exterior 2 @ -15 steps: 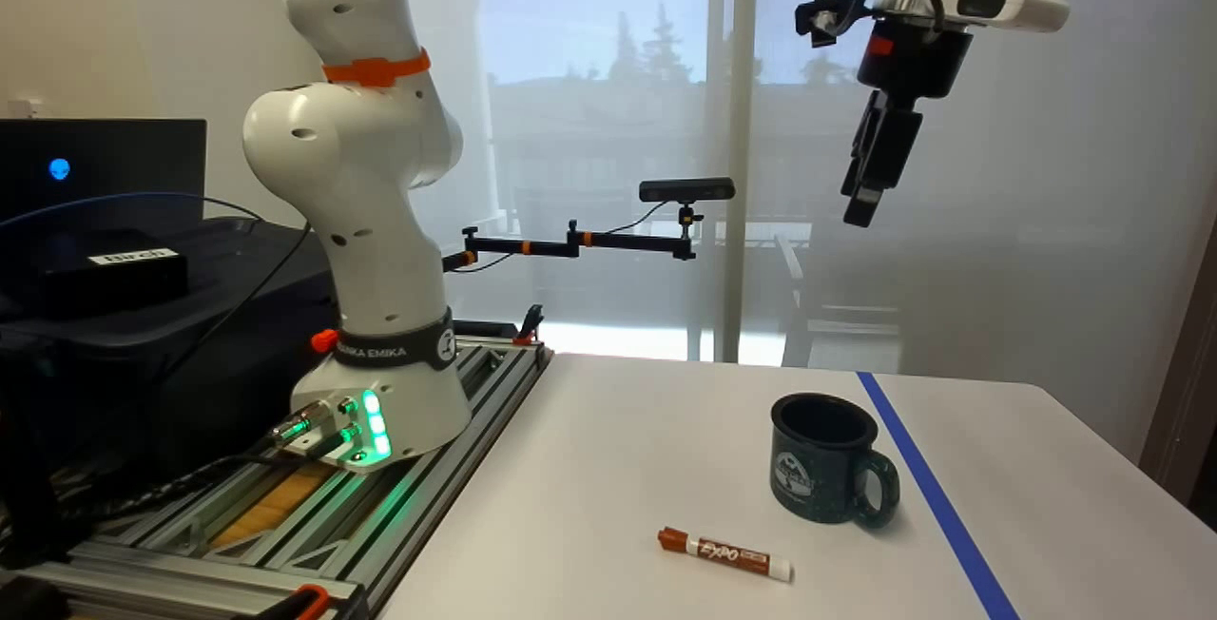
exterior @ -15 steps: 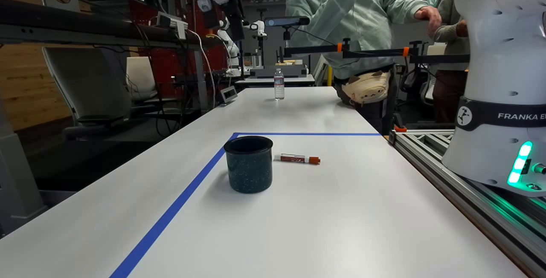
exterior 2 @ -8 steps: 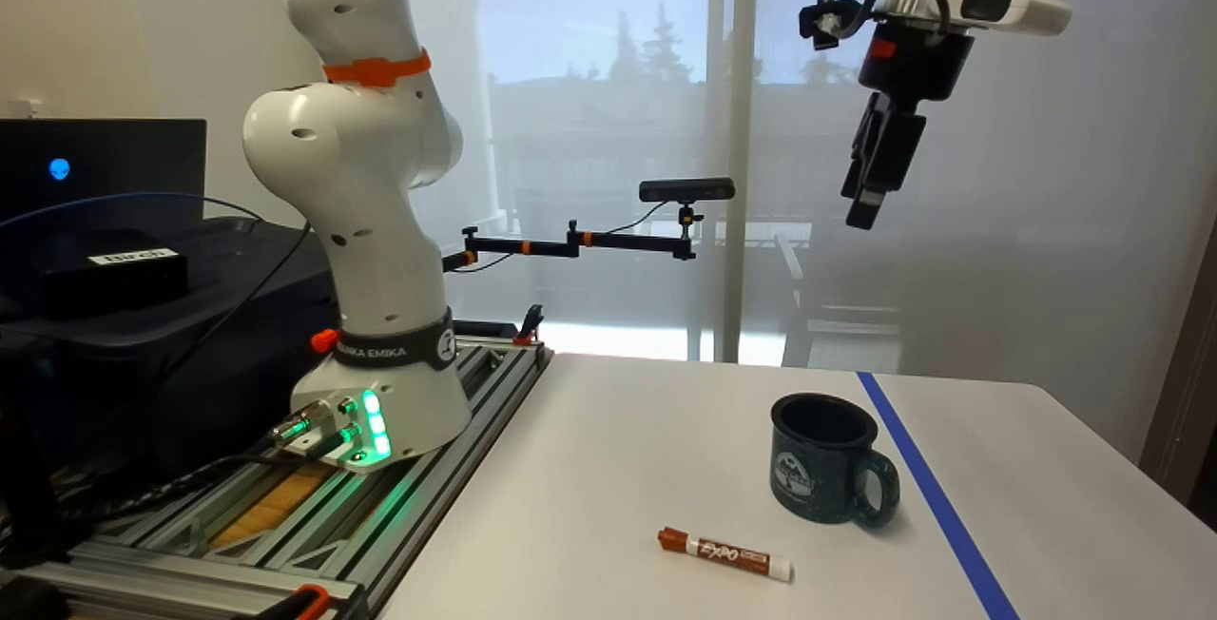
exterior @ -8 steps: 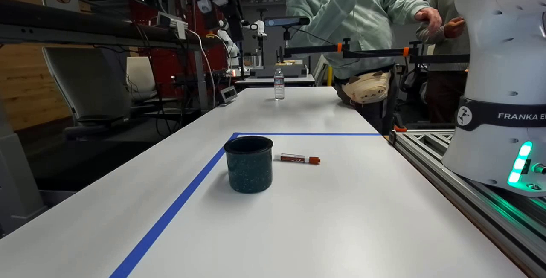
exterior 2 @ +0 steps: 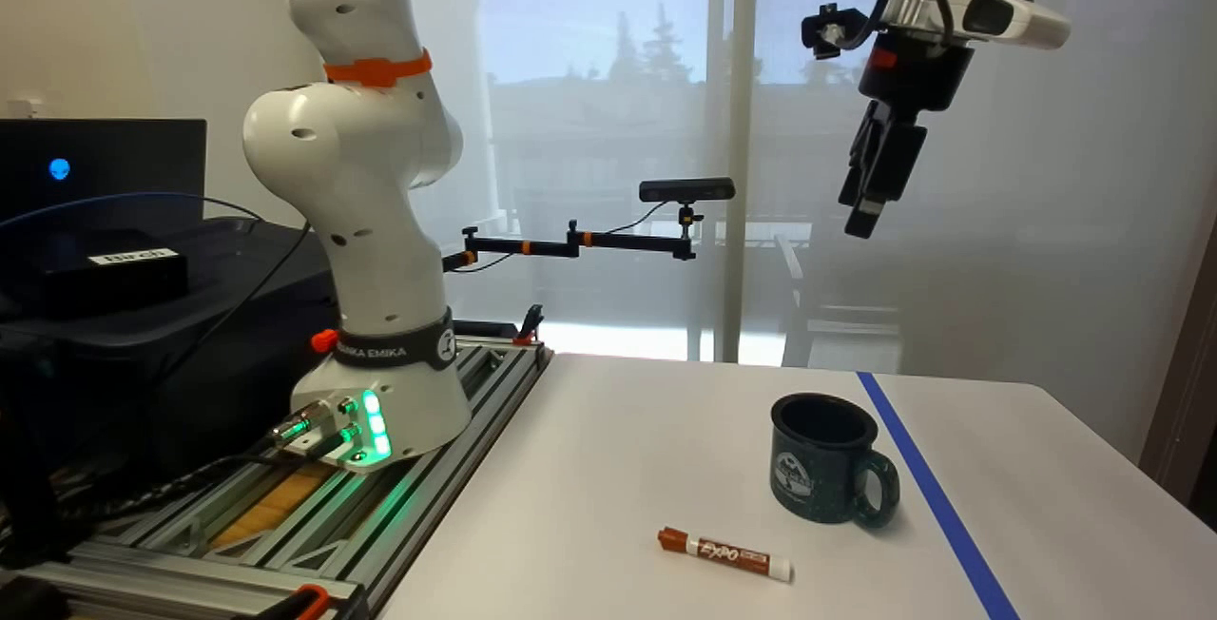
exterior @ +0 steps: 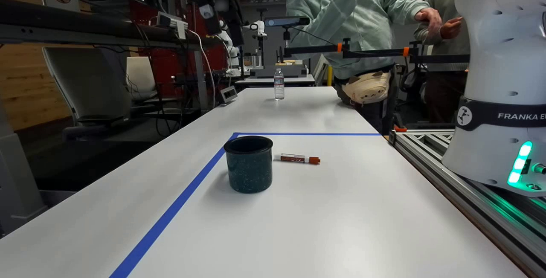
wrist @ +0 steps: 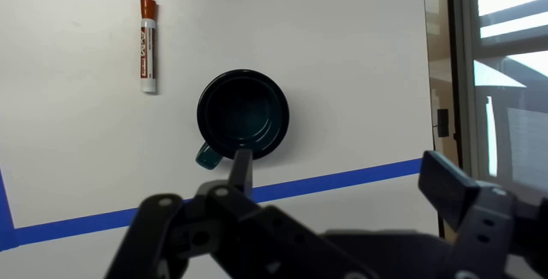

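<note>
My gripper (wrist: pixel 335 155) is open and empty. It hangs high above the table, tilted, as seen in an exterior view (exterior 2: pixel 861 221), and shows as a dark shape at the top in an exterior view (exterior: pixel 225 30). The nearest thing is a dark green speckled mug (wrist: pixel 243 114), upright, with its handle toward the lower left in the wrist view. One fingertip overlaps the mug's rim there, but the gripper is well above it. The mug also shows in both exterior views (exterior: pixel 249 167) (exterior 2: pixel 822 468). A brown Expo marker (wrist: pixel 148 48) lies beside it, also in both exterior views (exterior: pixel 297 159) (exterior 2: pixel 724 554).
Blue tape (wrist: pixel 317 183) runs along the white table (exterior 2: pixel 589 468) past the mug. A water bottle (exterior: pixel 279 85) stands farther along the table. A camera on a bar (exterior 2: pixel 686 190) juts out beside the arm's base. People stand near the table's far edge.
My gripper has moved slightly down over the last second, still high above the table. The mug and marker have not moved. A person in the background has shifted.
</note>
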Controlling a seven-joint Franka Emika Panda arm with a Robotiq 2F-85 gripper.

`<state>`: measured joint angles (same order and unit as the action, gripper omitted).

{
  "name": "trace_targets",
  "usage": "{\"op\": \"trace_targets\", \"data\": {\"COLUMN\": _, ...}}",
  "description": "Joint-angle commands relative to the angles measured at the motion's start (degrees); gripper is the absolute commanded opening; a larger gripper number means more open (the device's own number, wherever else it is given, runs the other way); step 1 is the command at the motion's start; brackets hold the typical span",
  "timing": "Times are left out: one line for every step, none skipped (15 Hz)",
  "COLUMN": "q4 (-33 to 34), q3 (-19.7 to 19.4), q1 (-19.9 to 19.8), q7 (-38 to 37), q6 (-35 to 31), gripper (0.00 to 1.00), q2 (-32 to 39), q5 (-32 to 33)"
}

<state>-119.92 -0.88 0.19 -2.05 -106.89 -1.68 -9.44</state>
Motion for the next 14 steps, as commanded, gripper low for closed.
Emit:
{"op": "trace_targets", "data": {"q4": 1.09, "q3": -0.08, "q1": -0.42, "q7": 1.57, "q6": 0.23, "gripper": 1.0, "q2": 0.77, "q5": -0.9}}
{"op": "trace_targets", "data": {"q4": 1.15, "q3": -0.13, "q1": -0.48, "q7": 1.74, "q6": 0.21, "gripper": 1.0, "q2": 0.92, "q5": -0.95}}
{"op": "trace_targets", "data": {"q4": 1.17, "q3": -0.15, "q1": -0.55, "q7": 1.79, "q6": 0.18, "gripper": 1.0, "q2": 1.04, "q5": -0.95}}
{"op": "trace_targets", "data": {"q4": 1.22, "q3": -0.18, "q1": -0.6, "q7": 1.93, "q6": 0.2, "gripper": 1.0, "q2": 1.15, "q5": -0.98}}
{"op": "trace_targets", "data": {"q4": 1.25, "q3": -0.22, "q1": -0.63, "q7": 2.02, "q6": 0.2, "gripper": 1.0, "q2": 1.22, "q5": -0.99}}
{"op": "trace_targets", "data": {"q4": 1.26, "q3": -0.26, "q1": -0.64, "q7": 2.14, "q6": 0.21, "gripper": 1.0, "q2": 1.27, "q5": -0.96}}
{"op": "trace_targets", "data": {"q4": 1.26, "q3": -0.3, "q1": -0.65, "q7": 2.3, "q6": 0.18, "gripper": 1.0, "q2": 1.32, "q5": -0.96}}
{"op": "trace_targets", "data": {"q4": 1.29, "q3": -0.35, "q1": -0.67, "q7": 2.44, "q6": 0.22, "gripper": 1.0, "q2": 1.37, "q5": -0.97}}
{"op": "trace_targets", "data": {"q4": 1.32, "q3": -0.38, "q1": -0.7, "q7": 2.62, "q6": 0.28, "gripper": 1.0, "q2": 1.47, "q5": -1.03}}
{"op": "trace_targets", "data": {"q4": 1.34, "q3": -0.43, "q1": -0.74, "q7": 2.74, "q6": 0.28, "gripper": 1.0, "q2": 1.58, "q5": -1.13}}
{"op": "trace_targets", "data": {"q4": 1.41, "q3": -0.48, "q1": -0.8, "q7": 2.85, "q6": 0.33, "gripper": 1.0, "q2": 1.71, "q5": -1.23}}
{"op": "trace_targets", "data": {"q4": 1.58, "q3": -0.53, "q1": -0.84, "q7": 2.99, "q6": 0.67, "gripper": 1.0, "q2": 1.89, "q5": -1.24}}
{"op": "trace_targets", "data": {"q4": 1.54, "q3": -0.55, "q1": -0.87, "q7": 2.95, "q6": 0.51, "gripper": 1.0, "q2": 1.93, "q5": -1.29}}
{"op": "trace_targets", "data": {"q4": 1.59, "q3": -0.59, "q1": -0.9, "q7": 3.13, "q6": 0.58, "gripper": 1.0, "q2": 2.05, "q5": -1.31}}
